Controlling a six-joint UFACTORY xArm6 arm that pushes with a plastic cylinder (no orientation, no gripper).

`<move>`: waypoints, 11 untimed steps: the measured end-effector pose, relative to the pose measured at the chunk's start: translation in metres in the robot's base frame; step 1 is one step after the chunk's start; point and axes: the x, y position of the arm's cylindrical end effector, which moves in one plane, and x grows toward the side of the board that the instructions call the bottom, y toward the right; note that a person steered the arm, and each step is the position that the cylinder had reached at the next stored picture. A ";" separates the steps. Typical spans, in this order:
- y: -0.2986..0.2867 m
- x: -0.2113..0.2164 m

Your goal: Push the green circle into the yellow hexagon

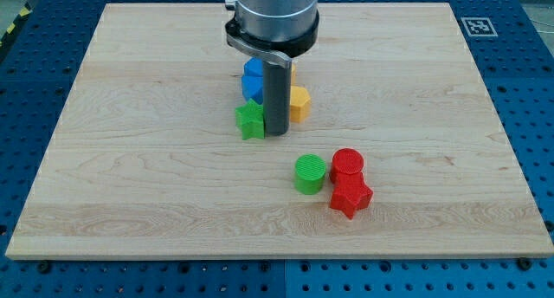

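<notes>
The green circle (pixel 310 173) sat toward the view's bottom and a little to the view's right of your tip (pixel 277 132), apart from it with bare board between. Your tip was a plain rod end with nothing to spread or pinch; it stood on the board just beside the green star (pixel 250 119), which lay on its view-left, and the yellow hexagon (pixel 298 102) lay close on its view-right, slightly toward the top. So the circle's target was up and a touch left of it; you would, I judge, have needed to bring your tip round below the circle before pushing upward. The circle looked like a short upright ribbed cylinder, touching or nearly touching the red cylinder (pixel 348 165), with a red star (pixel 350 197) just below that. A blue block (pixel 253 77) sat behind the rod.
</notes>
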 end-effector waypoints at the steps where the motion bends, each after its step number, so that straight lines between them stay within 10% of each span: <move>1: -0.002 0.004; 6: 0.022 0.131; 11: 0.054 0.029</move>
